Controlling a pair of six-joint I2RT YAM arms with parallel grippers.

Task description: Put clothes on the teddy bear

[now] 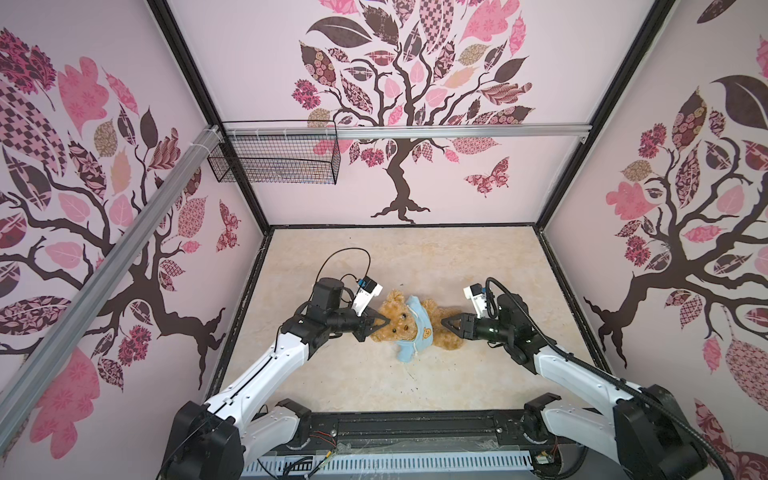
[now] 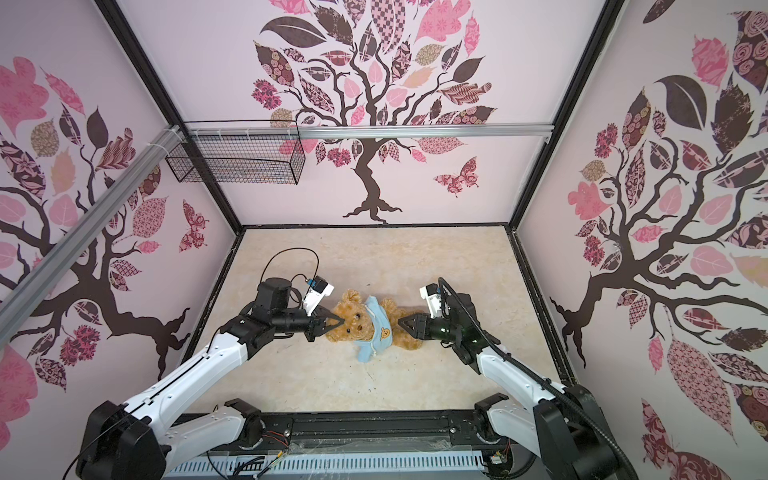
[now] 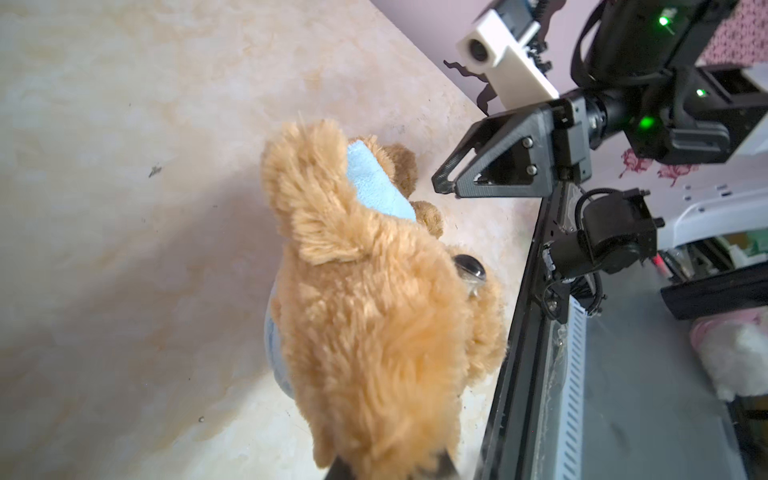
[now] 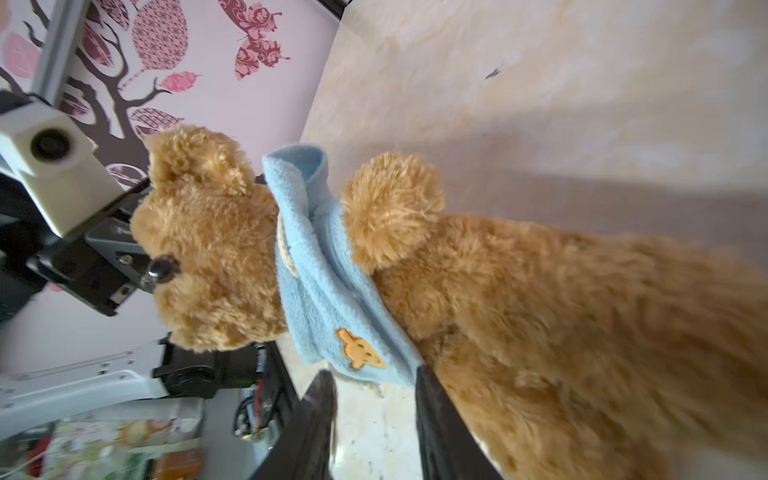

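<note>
One teddy bear (image 1: 401,329) lies between head-pinching left tool (image 1: 385,321) and parted right tool (image 1: 444,322).

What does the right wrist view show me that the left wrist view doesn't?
Only the right wrist view: the front of the blue shirt with its orange badge, bunched around the teddy bear's neck with one arm bare beside it, and the right pincer open by the hem.
Only the left wrist view: the back of the bear's head and one ear up close, and the right pincer seen from the side near the bear's far end.
Both: the bear, some blue shirt, and the table.
</note>
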